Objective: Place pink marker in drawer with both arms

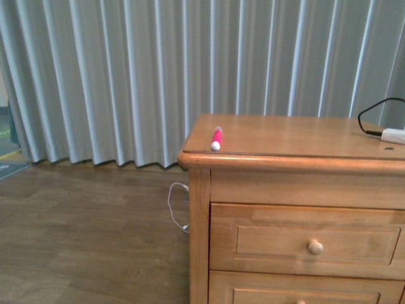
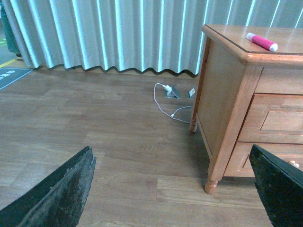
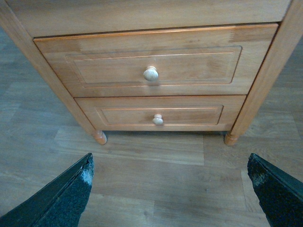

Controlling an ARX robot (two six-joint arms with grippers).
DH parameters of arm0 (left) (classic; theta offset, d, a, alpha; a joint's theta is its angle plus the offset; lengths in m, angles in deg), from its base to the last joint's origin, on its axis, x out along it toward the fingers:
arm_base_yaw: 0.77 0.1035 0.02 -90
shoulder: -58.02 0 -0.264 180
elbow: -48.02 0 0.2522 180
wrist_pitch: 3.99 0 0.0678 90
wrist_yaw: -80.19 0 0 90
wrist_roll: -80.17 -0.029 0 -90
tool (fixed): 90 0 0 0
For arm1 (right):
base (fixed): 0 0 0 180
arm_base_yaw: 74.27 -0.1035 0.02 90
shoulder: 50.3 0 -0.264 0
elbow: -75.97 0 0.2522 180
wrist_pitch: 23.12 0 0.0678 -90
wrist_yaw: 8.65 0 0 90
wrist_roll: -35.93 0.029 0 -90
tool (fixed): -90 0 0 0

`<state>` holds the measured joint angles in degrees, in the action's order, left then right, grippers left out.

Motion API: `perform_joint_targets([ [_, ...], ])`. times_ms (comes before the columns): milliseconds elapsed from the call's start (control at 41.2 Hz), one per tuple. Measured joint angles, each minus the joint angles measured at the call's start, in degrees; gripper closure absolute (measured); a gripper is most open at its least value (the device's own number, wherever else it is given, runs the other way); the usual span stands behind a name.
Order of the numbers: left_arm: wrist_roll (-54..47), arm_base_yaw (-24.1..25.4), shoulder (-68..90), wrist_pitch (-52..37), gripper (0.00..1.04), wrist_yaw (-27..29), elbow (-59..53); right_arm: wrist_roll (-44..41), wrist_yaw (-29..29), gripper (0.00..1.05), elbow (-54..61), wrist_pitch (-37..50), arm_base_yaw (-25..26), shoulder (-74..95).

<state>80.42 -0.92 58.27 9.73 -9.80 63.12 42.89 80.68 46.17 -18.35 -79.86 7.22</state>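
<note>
In the front view, the pink marker (image 1: pixel 216 138) is seen just above the frame's centre. It lies flat on the cabinet's worktop (image 1: pixel 297 136), close to the front edge and corner, white end toward the camera. The top drawer (image 1: pixel 307 244), in the lower right of the frame, is shut, and its round knob (image 1: pixel 315 247) is untouched. A white plug (image 1: pixel 393 134) with a black cable is cut off at the right edge, well apart from the marker. No arm is shown here.

The marker is judged light, stiff and smooth, and being round it may roll if nudged. It is best taken across the middle of its pink barrel.

The left wrist view shows the cabinet's side, a white cord (image 2: pixel 165 101) on the floor, and the left arm's jaws, spread wide and holding nothing. The right wrist view shows a lower drawer (image 3: pixel 158 116), also shut, and the right arm's jaws, likewise parted and empty.
</note>
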Motion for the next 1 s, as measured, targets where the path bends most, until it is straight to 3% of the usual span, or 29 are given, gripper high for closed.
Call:
perform_joint_targets([
  [219,0.0,0.0,0.0,0.0,0.06,0.0,0.0,0.6,-5.2,0.09,-9.9,13.7,-4.5,25.8],
  [462,0.0,0.0,0.0,0.0,0.06,0.0,0.0,0.4,-8.8,0.09,-18.5,21.3,-7.7,42.7],
  [996,0.0,0.0,0.0,0.0,0.06,0.0,0.0,-0.7,-10.0,0.09,-40.6,21.5,-7.1,65.1],
])
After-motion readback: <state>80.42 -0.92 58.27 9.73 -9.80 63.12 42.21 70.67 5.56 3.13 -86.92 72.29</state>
